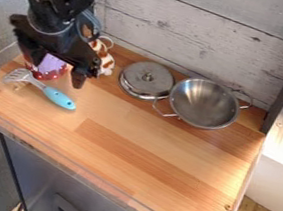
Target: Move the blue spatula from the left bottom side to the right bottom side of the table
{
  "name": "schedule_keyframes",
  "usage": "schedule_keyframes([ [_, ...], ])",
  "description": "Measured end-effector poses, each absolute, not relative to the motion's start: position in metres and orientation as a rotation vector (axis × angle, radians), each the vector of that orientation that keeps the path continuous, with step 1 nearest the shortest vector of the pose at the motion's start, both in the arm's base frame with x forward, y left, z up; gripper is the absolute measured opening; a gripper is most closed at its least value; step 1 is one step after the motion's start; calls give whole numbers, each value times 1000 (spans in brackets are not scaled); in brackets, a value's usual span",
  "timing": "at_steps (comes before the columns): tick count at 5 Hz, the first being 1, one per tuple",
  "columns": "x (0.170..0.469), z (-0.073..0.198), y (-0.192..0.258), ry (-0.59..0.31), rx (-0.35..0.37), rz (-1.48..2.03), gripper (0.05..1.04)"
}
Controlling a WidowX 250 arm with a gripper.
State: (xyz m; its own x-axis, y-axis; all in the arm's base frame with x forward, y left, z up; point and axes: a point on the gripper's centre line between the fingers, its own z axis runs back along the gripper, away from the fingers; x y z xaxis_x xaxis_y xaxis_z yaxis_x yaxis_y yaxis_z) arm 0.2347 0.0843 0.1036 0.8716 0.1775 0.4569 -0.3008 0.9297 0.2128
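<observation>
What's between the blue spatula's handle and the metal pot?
Bare tabletop between spatula and pot, per the camera view; the lid sits off that line, nearer the wall.

At left, the spatula [59,98] is displaying a light-blue handle and grey head, the tabletop [142,163] is showing honey-and-tan strips, and the far wall [204,26] is presenting dark-flecked, whitish-grey planks.

Lid [147,79] just beside silver two-handled pan [204,105]
</observation>
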Motion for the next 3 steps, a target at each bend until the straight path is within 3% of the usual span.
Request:
schedule_keyframes([
  [3,242,79,102,-349,133,893,1000],
])
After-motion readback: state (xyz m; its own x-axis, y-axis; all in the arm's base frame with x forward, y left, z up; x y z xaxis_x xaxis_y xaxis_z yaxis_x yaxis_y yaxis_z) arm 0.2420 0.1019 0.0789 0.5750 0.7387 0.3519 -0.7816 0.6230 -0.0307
